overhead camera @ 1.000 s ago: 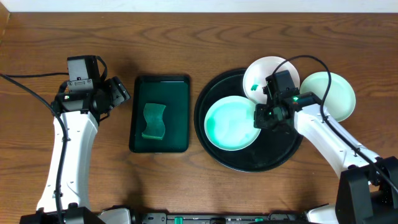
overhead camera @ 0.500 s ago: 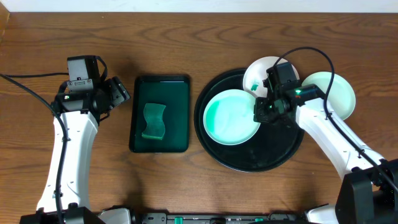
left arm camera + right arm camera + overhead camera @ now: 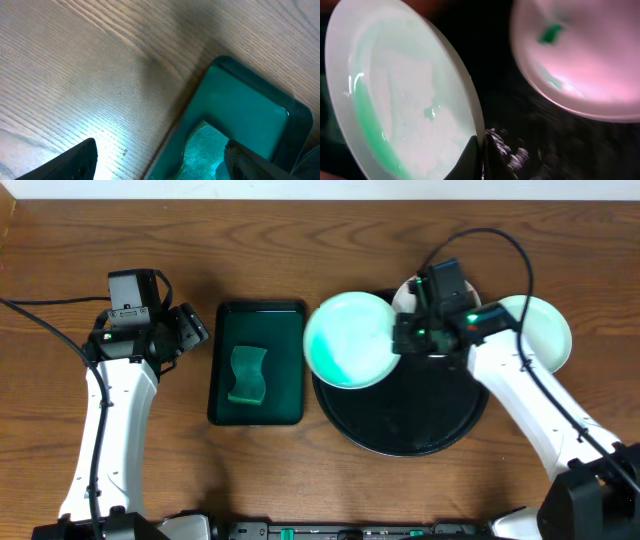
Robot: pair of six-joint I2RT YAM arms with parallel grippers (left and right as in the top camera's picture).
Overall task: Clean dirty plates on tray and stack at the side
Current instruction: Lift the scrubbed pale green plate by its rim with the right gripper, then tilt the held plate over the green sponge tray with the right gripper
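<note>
My right gripper (image 3: 402, 340) is shut on the rim of a white plate (image 3: 348, 340) with a green smear and holds it lifted over the left edge of the round black tray (image 3: 400, 425). The wrist view shows its fingertips (image 3: 482, 155) pinching that plate's (image 3: 395, 100) edge. A second plate (image 3: 408, 298) with a small green smear lies at the tray's back, mostly under my arm; it also shows in the wrist view (image 3: 580, 55). A third plate (image 3: 535, 330) lies on the table right of the tray. My left gripper (image 3: 188, 328) is open and empty, left of the green tray.
A rectangular dark green tray (image 3: 257, 320) holding a green sponge (image 3: 246, 375) sits between the arms; both show in the left wrist view, tray (image 3: 250, 110) and sponge (image 3: 202, 150). Wooden table (image 3: 200, 470) all around.
My right gripper has lifted the held plate off the black tray and carried it left and back. The left arm has not moved.
</note>
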